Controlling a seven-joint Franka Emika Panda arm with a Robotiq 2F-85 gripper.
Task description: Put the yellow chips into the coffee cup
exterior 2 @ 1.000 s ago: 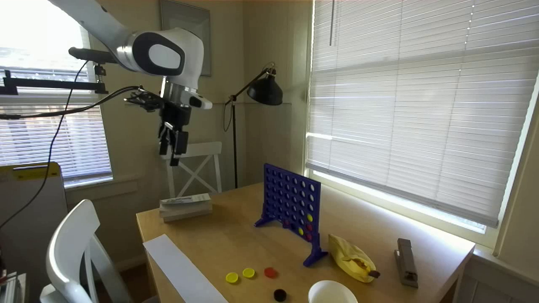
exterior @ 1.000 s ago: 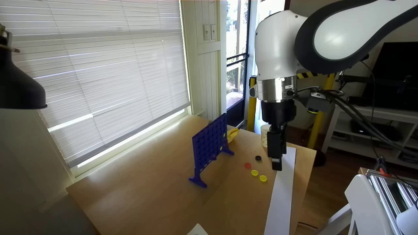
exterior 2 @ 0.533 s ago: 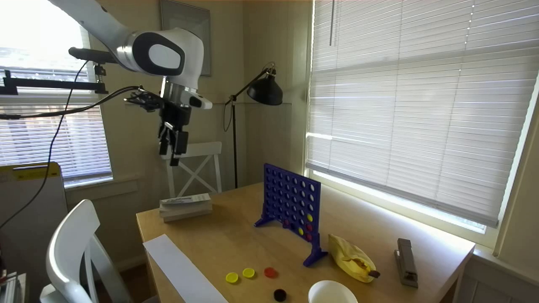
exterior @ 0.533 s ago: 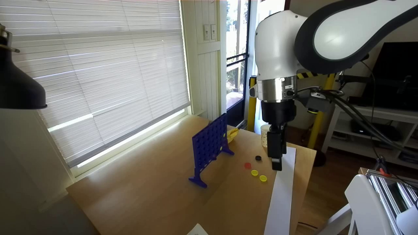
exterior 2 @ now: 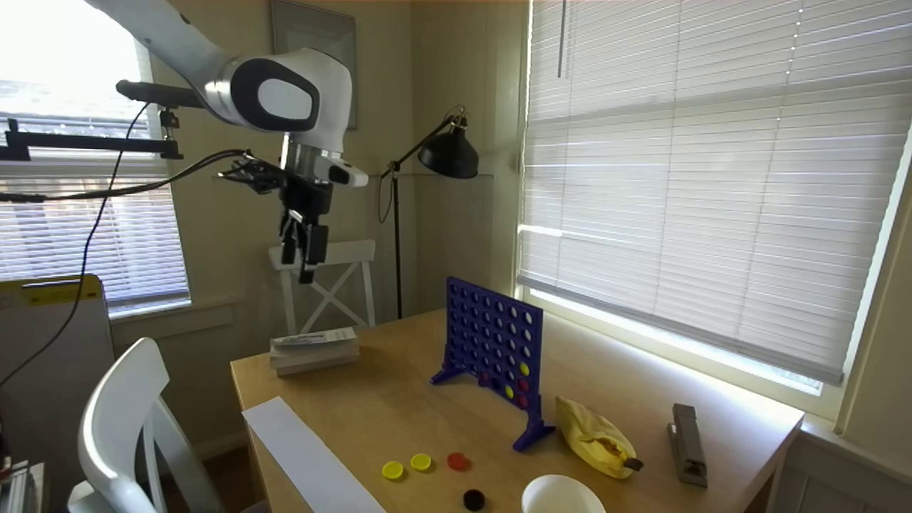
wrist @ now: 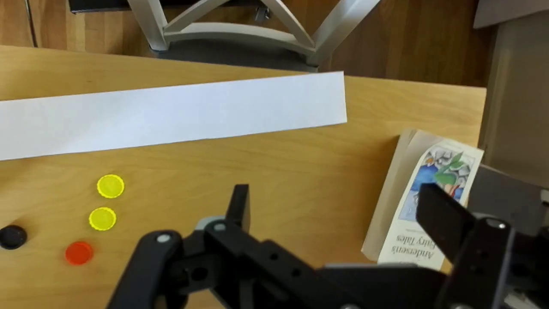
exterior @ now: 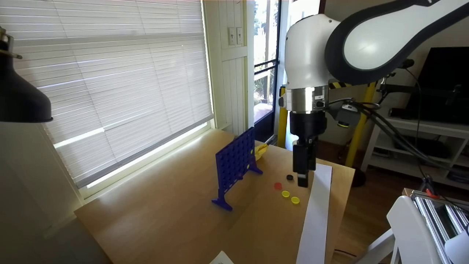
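Note:
Two small yellow chips lie flat on the table, one (exterior: 285,194) beside the other (exterior: 295,200); they also show in an exterior view (exterior 2: 421,462) and in the wrist view (wrist: 110,186). The whitish coffee cup (exterior 2: 561,495) stands at the bottom edge of an exterior view, partly cut off. Elsewhere it is hidden behind the gripper or out of view. My gripper (wrist: 332,193) is open and empty, with its fingers wide apart. It hangs high above the table and points down, as both exterior views show (exterior: 303,182) (exterior 2: 298,271). In the wrist view the chips lie left of it.
A blue upright rack (exterior 2: 491,342) holds a few discs. A red disc (wrist: 79,252) and a black disc (wrist: 13,237) lie near the chips. A banana (exterior 2: 595,438), a stapler (exterior 2: 687,445), a white paper strip (wrist: 193,109) and a book (wrist: 422,214) are on the table.
In the last half second the arm has shifted slightly: my gripper stands a little further left and higher in an exterior view, a little further right in an exterior view. The objects have not moved.

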